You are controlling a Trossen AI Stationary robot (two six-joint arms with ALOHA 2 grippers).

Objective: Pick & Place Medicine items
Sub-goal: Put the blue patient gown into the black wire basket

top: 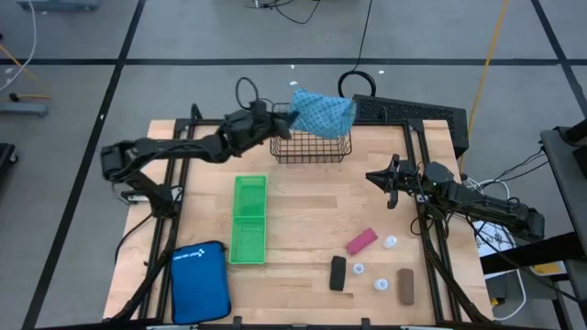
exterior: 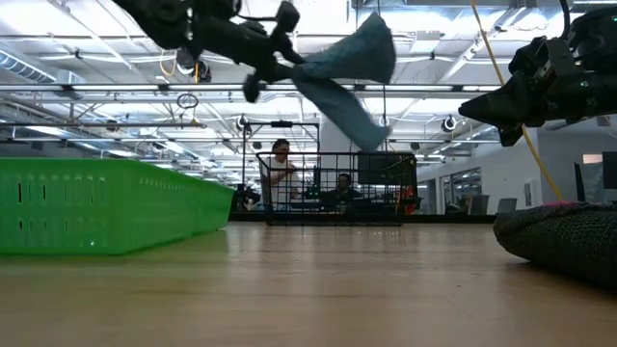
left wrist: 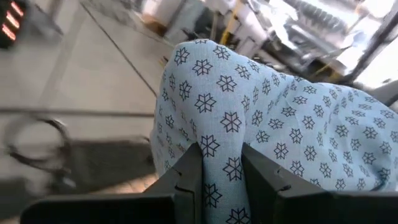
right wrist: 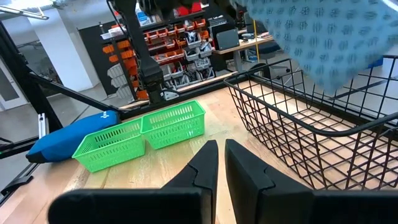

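My left gripper [top: 292, 117] is up above the far-centre black wire basket [top: 312, 151], shut on a light blue cloth with a snowflake print [top: 323, 114]. My right gripper [top: 378, 177] hovers shut over the right side of the table, touching nothing. The medicine items lie on the near right of the table: a pink piece [top: 361, 241], a black piece [top: 338, 272], a brown piece [top: 404, 285] and three white bottles [top: 391, 242] [top: 359, 269] [top: 381, 283]. My left gripper pinches the blue cloth [left wrist: 227, 174] between its two fingers [left wrist: 189, 180], coming level from the table's left side. How many layers it has cannot be told. The cloth is lifted clear, and its free part hangs slack [exterior: 352, 106] over the wire basket.
A green two-compartment basket [top: 249, 218] stands left of centre, and a blue zip pouch [top: 200, 281] lies at the near left corner. Bare wood shows in the middle of the table [top: 312, 206]. People sit in the room beyond the table [exterior: 281, 173].
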